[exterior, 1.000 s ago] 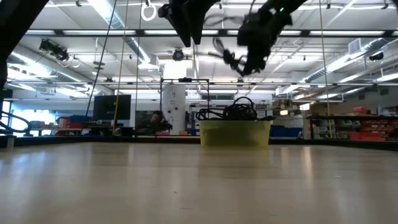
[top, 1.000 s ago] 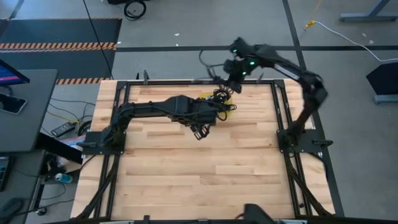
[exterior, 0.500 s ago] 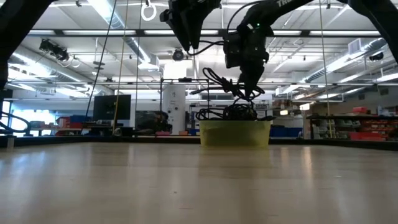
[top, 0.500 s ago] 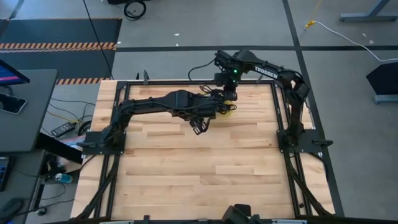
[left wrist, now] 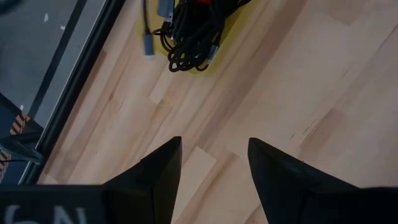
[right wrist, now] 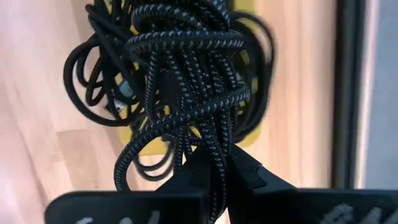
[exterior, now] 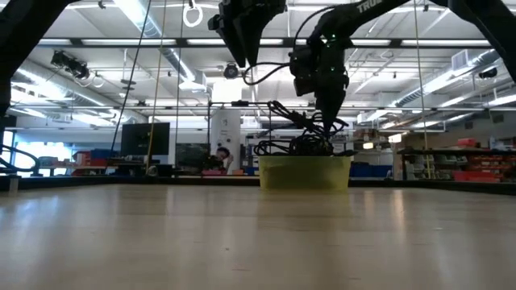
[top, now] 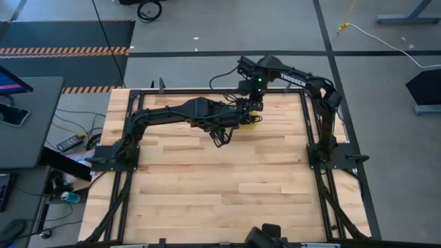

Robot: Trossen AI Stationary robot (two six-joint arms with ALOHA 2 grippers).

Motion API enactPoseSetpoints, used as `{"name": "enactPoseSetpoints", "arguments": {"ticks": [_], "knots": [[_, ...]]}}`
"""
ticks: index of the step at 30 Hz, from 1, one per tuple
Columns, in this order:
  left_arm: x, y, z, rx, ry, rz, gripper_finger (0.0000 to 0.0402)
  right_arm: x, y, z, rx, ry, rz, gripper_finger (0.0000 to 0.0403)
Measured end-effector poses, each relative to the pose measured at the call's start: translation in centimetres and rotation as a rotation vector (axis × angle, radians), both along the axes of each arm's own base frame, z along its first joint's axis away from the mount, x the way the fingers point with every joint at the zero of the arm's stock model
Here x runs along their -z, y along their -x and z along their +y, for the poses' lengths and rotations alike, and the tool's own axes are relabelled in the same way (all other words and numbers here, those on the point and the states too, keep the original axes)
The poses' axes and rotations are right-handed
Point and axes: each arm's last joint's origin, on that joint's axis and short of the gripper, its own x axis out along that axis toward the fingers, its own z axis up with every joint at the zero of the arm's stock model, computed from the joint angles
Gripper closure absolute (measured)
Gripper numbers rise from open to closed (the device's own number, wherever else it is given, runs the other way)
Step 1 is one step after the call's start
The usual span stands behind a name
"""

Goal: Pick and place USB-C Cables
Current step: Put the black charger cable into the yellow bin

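High view: both arms meet at the far middle of the bench (top: pixel 227 179). The right tool (top: pixel 249 109) hangs over the yellow tray (top: pixel 253 118), with the left tool (top: pixel 222 138) just beside it, over bare wood.

Low view: the tray (exterior: pixel 305 171) sits at the far edge of the bench, with the USB-C Cables (exterior: pixel 297 145) heaped in it and rising above its rim. The right tool (exterior: pixel 326 113) comes down from above and reaches the top of the heap, with a cord looping out sideways from it. A person shows in the room behind.

Left wrist view: the left tool (left wrist: pixel 211 165) stands wide with nothing between its fingers (left wrist: pixel 160 171), over bare bench. A bundle of cables (left wrist: pixel 189 34) lies on the tray corner (left wrist: pixel 219 38) farther off.

Right wrist view: the right tool (right wrist: pixel 214 177) is pinched narrow on a braided cable bundle (right wrist: pixel 186 74), which hangs directly above the tray (right wrist: pixel 252 134) and the loose coils lying there.
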Motion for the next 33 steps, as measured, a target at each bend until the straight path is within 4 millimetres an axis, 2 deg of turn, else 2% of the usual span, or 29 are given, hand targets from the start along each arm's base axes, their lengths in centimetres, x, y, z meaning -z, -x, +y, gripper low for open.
{"name": "enactPoseSetpoints", "arguments": {"ticks": [13,19,21,27,33], "knots": [[0.0,-0.1,0.0,0.001,-0.001,-0.016,0.0209,4.8,-1.9,0.2,-0.039,-0.125,0.156,0.0380],[-0.1,-0.3,0.0,0.002,-0.002,-0.033,0.0210,4.7,-2.1,0.5,-0.044,-0.118,0.152,0.0379],[-0.1,-0.3,0.0,0.002,-0.002,-0.033,0.0210,4.3,-2.1,0.6,-0.044,-0.109,0.141,0.0363],[-0.1,-0.3,0.0,0.002,-0.002,-0.037,0.0209,3.2,-2.1,1.1,-0.040,-0.038,0.131,0.0273],[-0.1,-0.4,0.0,0.002,-0.002,-0.039,0.0210,2.1,-2.1,1.9,-0.052,0.021,0.133,0.0233]]}}
